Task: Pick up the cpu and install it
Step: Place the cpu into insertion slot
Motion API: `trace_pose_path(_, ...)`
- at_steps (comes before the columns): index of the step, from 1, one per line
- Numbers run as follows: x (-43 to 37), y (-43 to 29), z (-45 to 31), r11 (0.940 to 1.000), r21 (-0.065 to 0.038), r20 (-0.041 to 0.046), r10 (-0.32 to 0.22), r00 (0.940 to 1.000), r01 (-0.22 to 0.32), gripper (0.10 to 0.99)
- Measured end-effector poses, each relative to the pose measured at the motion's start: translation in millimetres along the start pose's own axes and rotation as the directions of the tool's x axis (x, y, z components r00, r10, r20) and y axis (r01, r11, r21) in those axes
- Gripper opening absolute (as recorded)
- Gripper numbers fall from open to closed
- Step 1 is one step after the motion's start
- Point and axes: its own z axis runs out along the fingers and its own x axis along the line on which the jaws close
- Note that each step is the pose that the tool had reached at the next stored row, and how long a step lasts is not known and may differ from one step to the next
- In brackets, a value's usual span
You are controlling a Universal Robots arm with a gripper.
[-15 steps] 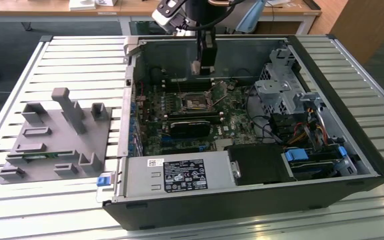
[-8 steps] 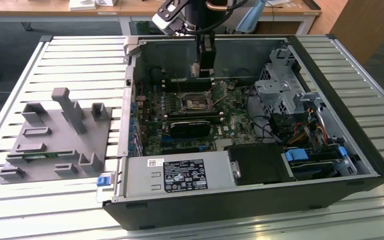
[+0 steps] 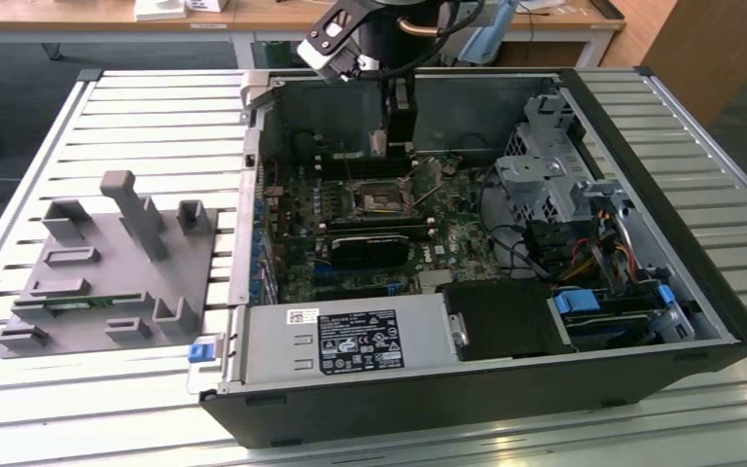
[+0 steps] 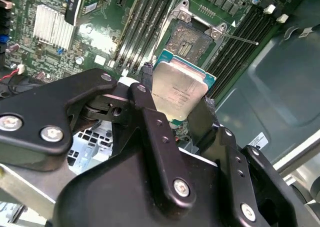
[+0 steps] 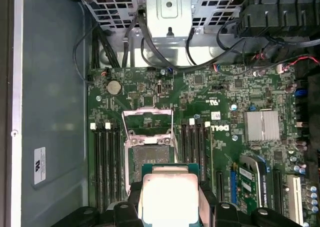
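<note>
Near the socket [image 5: 150, 154] (lid open), the end effector [image 4: 176, 107] grips the cpu [image 5: 169, 199].

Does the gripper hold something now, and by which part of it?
Yes. The gripper holds the cpu, clamped at two opposite edges.

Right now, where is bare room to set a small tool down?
Free: the slatted table around the grey fixture and along the case. Inside, the bare panel beside the memory slots. Crowded: around the socket, where the pincer holds the cpu, and the cables.
</note>
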Motion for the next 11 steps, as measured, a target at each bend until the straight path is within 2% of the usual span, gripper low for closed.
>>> trace_pose_path(4,0.5,-0.6,6.5,0.9992,0.000,-0.0023,-0.039,0.9992,0.039,0.529)
trace_pose_path(11,0.4,-1.3,18.6,0.9991,0.000,-0.0023,-0.042,0.9991,0.042,0.529)
